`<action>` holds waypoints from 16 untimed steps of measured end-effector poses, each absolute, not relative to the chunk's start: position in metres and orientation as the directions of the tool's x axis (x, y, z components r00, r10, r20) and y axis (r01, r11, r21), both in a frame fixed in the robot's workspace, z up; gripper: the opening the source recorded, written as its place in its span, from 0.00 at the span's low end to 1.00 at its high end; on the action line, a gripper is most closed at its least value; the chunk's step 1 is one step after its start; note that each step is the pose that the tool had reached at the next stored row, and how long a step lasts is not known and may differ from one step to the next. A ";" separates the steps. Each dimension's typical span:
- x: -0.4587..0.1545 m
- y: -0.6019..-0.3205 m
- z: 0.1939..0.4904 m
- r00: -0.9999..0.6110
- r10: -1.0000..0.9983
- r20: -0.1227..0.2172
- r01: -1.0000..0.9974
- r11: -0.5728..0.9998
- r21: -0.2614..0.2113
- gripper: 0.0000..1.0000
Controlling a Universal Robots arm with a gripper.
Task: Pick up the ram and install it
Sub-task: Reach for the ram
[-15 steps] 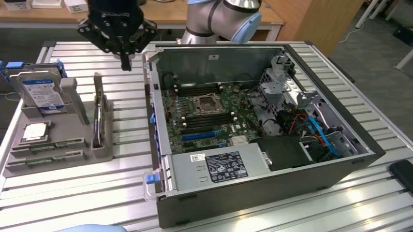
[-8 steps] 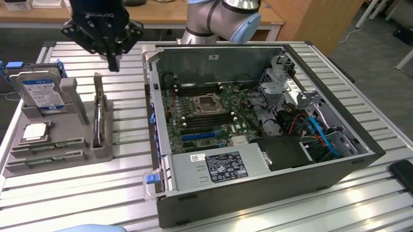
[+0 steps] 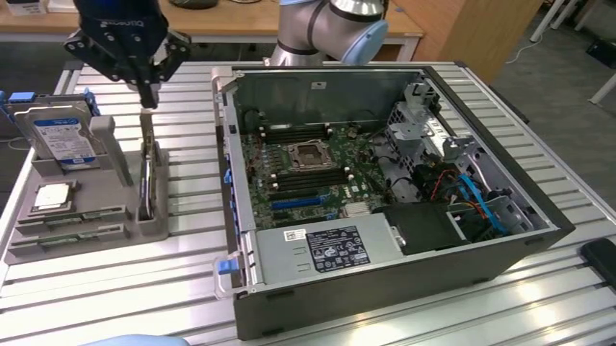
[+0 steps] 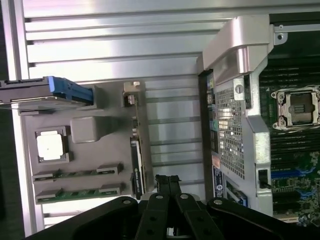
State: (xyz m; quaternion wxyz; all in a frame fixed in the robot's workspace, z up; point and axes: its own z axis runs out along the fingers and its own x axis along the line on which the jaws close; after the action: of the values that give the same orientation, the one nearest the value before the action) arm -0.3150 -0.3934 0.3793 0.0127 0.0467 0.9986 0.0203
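The gripper (image 3: 146, 101) hangs over the far end of a gray holder (image 3: 159, 225) on the slatted counter (image 3: 115, 288). Its fingers (image 4: 161, 186) are clenched tight together with nothing between them. The wrist view shows the gripper (image 4: 168, 180) off to one side of the ram (image 4: 136, 167) and not touching it.

An expansion card stands on its long edge in a narrow slot of the holder, below the fingertips. It is seen almost edge-on, so its chips are hard to make out. Two green ram sticks (image 3: 72, 216) lie flat in recesses of the same holder, near the silver processor chip (image 3: 53, 196). A hard drive (image 3: 63, 137) with a blue-white label stands upright behind them. In the wrist view its far side is cut off.

The open computer case (image 3: 385, 288) sits just beside the holder, at the exterior view's right. Its empty processor socket (image 3: 310, 153) is visible, while the memory slots around it are dark and hard to tell apart. The arm (image 3: 327, 29) behind the case is cut off at the top.
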 end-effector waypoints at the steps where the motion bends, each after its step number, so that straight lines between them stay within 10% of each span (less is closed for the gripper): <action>1: -0.318 -0.393 0.379 -0.995 0.095 -0.024 0.094 0.995 0.042 0.10; 16: -0.363 -0.385 0.374 -0.993 0.112 -0.024 0.111 0.993 0.039 0.10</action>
State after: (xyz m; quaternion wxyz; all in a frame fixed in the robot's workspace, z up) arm -0.3626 -0.3853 0.3738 0.0129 0.0558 0.9982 0.0187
